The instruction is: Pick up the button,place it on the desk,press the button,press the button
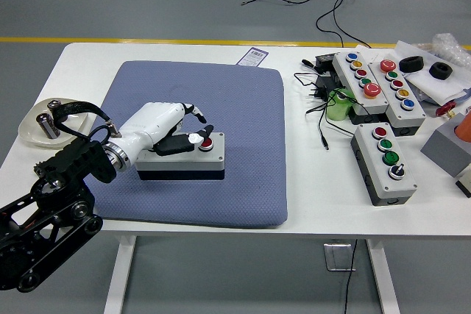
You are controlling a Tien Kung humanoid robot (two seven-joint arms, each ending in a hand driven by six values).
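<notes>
Four button boxes (388, 161) sit on the table (309, 196), alongside one blue mat (243, 130), one dish (29, 126) and one robot hand (165, 131).

White left hand (163, 127), black arm (51, 204), looped cable (73, 108).

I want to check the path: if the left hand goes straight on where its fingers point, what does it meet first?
Probably the red button on the button box, just ahead of the left hand; height above it is unclear.
</notes>
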